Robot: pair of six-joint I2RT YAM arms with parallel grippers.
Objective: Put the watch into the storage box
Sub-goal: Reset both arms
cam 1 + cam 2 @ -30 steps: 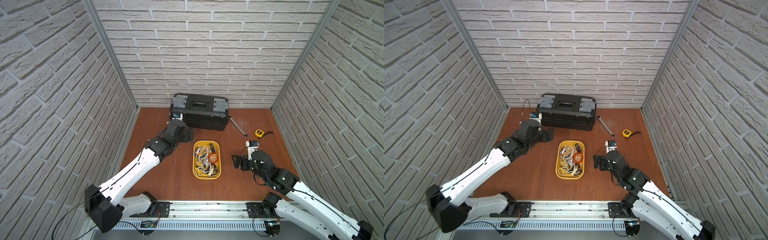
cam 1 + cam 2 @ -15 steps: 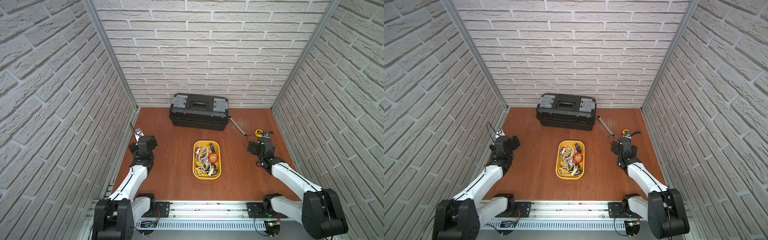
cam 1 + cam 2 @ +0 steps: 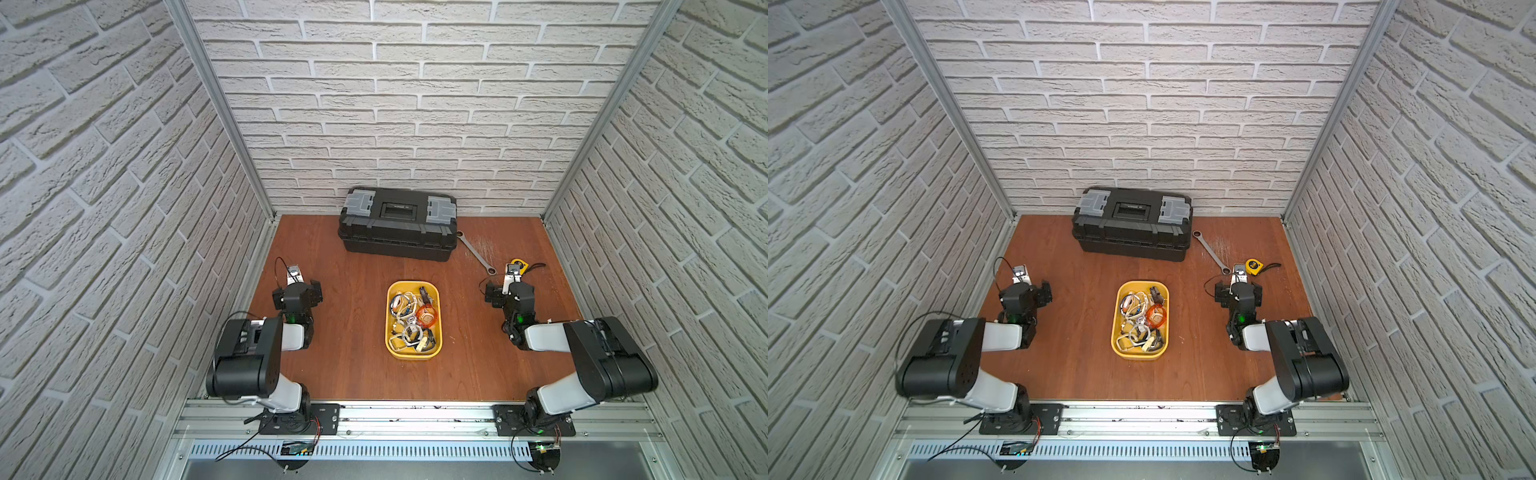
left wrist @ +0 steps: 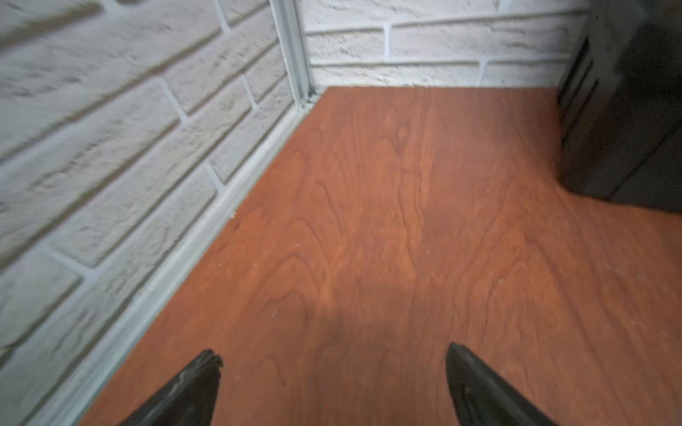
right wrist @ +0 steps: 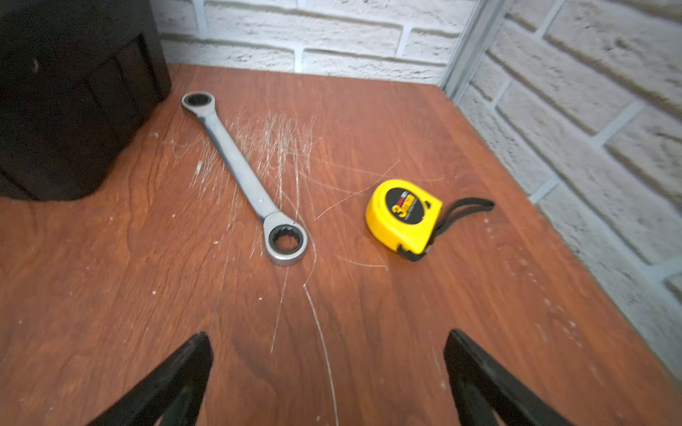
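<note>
Since both arms had drawn back to the sides, where a second earlier they reached in around the storage box (image 3: pixel 411 354), I judged the job about done. The left fingers (image 4: pixel 195 387) and right fingers (image 5: pixel 177 380) stood wide apart, holding nothing. The watches (image 3: pixel 415 320) lay heaped inside the box at mid-desk (image 3: pixel 353 332); I saw none loose outside it. My worry was that the right arm faced the wrench (image 5: pixel 243 173) and tape measure (image 5: pixel 404 215), so a fresh reach might take the wrong thing.
</note>
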